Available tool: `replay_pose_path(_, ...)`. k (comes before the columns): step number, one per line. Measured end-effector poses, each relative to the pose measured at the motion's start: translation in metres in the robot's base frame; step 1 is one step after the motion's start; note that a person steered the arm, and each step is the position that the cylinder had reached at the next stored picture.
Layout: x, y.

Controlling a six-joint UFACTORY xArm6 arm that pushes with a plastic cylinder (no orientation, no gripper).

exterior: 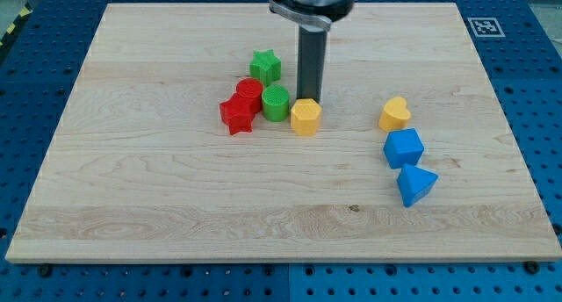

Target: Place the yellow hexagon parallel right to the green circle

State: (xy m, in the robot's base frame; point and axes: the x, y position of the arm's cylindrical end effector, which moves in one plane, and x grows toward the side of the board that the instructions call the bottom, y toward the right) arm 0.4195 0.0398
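The yellow hexagon [306,117] lies near the middle of the wooden board, just right of the green circle [276,102] and almost touching it. My tip [310,100] stands directly behind the yellow hexagon, at its upper edge, with the dark rod rising to the view's top. The green circle sits to the tip's left.
A red circle [249,94] and a red star [236,114] crowd the green circle's left. A green star [265,66] lies above them. At the view's right sit a yellow heart [395,114], a blue hexagon-like block [403,148] and a blue triangle [415,184]. The board [158,205] ends near the bottom.
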Motion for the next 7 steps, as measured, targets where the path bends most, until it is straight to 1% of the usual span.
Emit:
replay_pose_path(2, 0.007, 0.038)
replay_pose_path(4, 0.059, 0.03)
replay_pose_path(5, 0.066, -0.013)
replay_pose_path(6, 0.056, -0.049)
replay_pose_path(7, 0.055, -0.048)
